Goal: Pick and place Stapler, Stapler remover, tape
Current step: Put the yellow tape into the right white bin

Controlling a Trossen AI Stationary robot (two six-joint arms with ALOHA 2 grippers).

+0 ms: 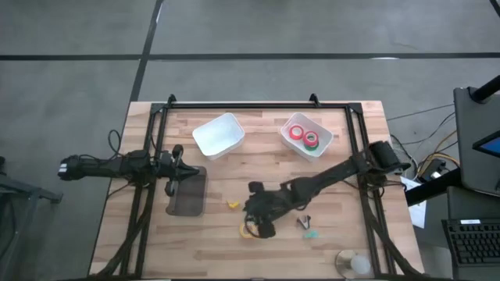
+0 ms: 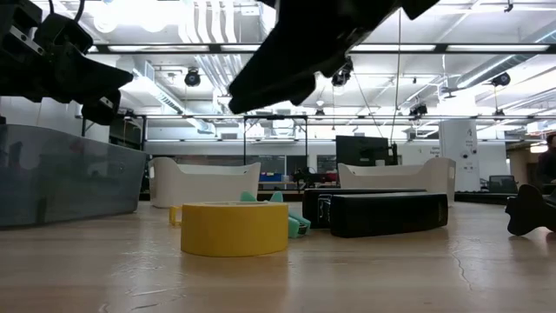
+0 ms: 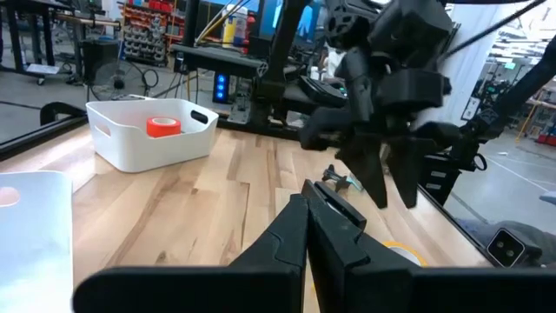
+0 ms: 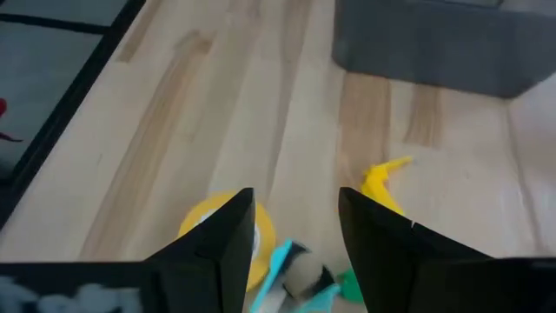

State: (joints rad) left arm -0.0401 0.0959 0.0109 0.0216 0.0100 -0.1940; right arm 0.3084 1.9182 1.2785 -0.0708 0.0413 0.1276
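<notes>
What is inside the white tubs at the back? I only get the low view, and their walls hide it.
Observer: The white bin on the right arm's side holds the red tape and the green tape.
Operator: Is the dark thing over my yellow tape a hand?
Observer: Yes, it is the right hand. Its wrist view shows it open, with the yellow tape mostly behind one finger and not centred between them.
Operator: Where is the other hand?
Observer: The left hand waits at the edge of the grey bin, with its fingers shut.
</notes>
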